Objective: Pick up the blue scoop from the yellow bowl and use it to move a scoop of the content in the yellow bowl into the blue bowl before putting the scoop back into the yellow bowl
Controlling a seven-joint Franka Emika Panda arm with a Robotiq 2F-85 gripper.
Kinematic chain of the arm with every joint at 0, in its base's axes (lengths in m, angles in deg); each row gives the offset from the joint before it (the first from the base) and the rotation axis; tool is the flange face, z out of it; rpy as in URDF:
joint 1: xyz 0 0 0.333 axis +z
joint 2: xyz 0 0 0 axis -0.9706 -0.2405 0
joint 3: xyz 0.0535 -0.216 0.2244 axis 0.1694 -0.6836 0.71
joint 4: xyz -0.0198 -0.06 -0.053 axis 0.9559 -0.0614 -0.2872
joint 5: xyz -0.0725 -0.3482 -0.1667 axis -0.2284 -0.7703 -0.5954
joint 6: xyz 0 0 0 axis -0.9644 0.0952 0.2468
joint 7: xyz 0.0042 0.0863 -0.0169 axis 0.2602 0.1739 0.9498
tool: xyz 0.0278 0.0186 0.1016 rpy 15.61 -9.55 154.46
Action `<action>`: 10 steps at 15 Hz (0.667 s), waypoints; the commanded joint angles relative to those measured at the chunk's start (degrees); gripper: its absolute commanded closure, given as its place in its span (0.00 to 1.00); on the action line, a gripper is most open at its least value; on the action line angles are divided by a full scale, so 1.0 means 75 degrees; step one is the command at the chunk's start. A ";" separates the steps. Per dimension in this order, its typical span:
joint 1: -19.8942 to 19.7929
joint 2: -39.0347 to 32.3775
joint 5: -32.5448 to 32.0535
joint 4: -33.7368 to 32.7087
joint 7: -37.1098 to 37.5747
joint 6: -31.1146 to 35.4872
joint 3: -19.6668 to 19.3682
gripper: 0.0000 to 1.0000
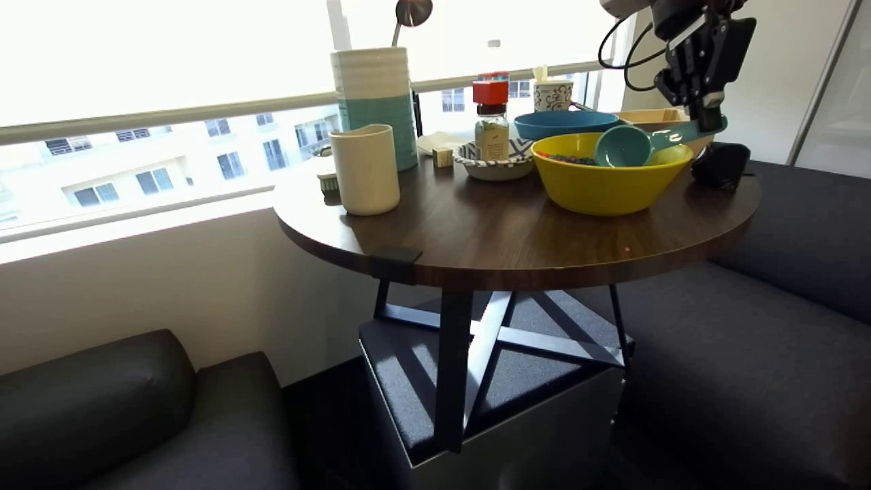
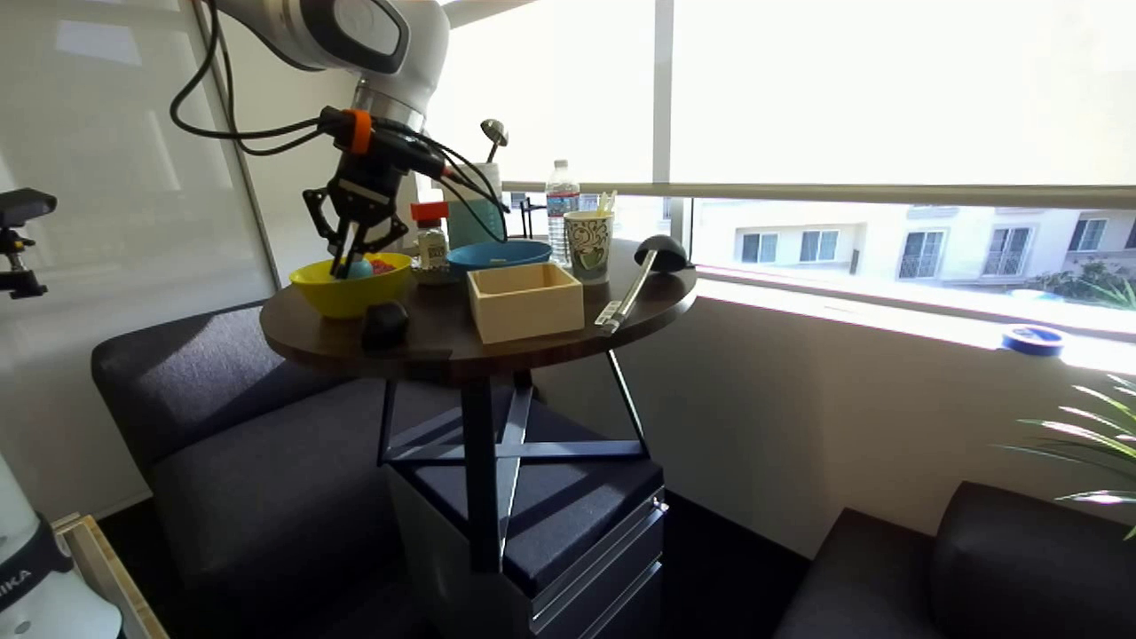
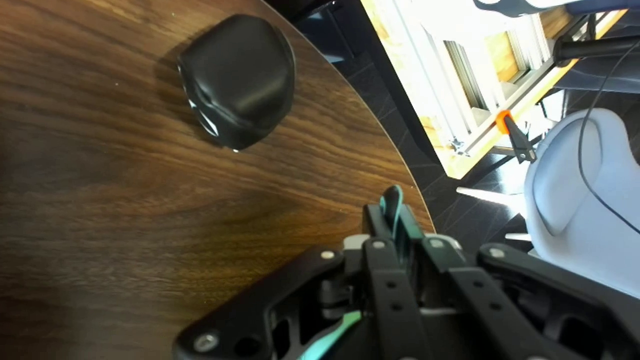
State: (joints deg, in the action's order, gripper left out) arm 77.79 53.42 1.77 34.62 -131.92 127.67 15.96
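The blue scoop (image 1: 622, 147) is held at the yellow bowl (image 1: 605, 192). Its cup head is tilted at rim level, and its handle extends past the rim. My gripper (image 1: 709, 121) is shut on the handle near its end. In the wrist view the handle tip (image 3: 393, 200) pokes out between the fingertips (image 3: 395, 222). Small coloured pieces (image 1: 570, 159) lie in the yellow bowl, which also shows in an exterior view (image 2: 342, 297). I cannot tell whether the scoop holds any. The blue bowl (image 1: 565, 124) stands behind; it also shows in an exterior view (image 2: 500, 256).
A black object (image 3: 240, 80) stands on the table beside the yellow bowl. A pale wooden box (image 2: 528, 311), a paper cup (image 2: 588, 253), a ladle (image 2: 635, 288), a red-capped jar (image 1: 491, 136), a patterned bowl (image 1: 493, 170) and a white cup (image 1: 367, 173) share the round table (image 1: 476, 238).
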 commanded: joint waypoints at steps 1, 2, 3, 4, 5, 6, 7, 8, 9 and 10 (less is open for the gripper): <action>-0.0068 0.0487 0.0078 0.0104 0.0510 0.0117 0.0328 0.98; -0.0034 0.0636 0.0121 0.0140 0.0904 0.0237 0.0427 0.98; -0.0002 0.0729 0.0079 0.0152 0.1289 0.0354 0.0536 0.98; 0.0020 0.0778 -0.0001 0.0127 0.1720 0.0426 0.0647 0.98; 0.0043 0.0812 -0.0099 0.0091 0.2174 0.0507 0.0768 0.98; 0.0063 0.0826 -0.0253 0.0069 0.2670 0.0600 0.0903 0.98; 0.0076 0.0832 -0.0439 0.0072 0.3151 0.0701 0.1025 0.98; 0.0091 0.0802 -0.0612 0.0063 0.3574 0.0797 0.1122 0.98; 0.0100 0.0767 -0.0808 0.0061 0.3979 0.0885 0.1202 0.98; 0.0106 0.0720 -0.1021 0.0061 0.4390 0.0932 0.1270 0.98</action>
State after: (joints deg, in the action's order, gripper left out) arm 78.25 58.98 -1.71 34.69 -107.41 132.79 23.91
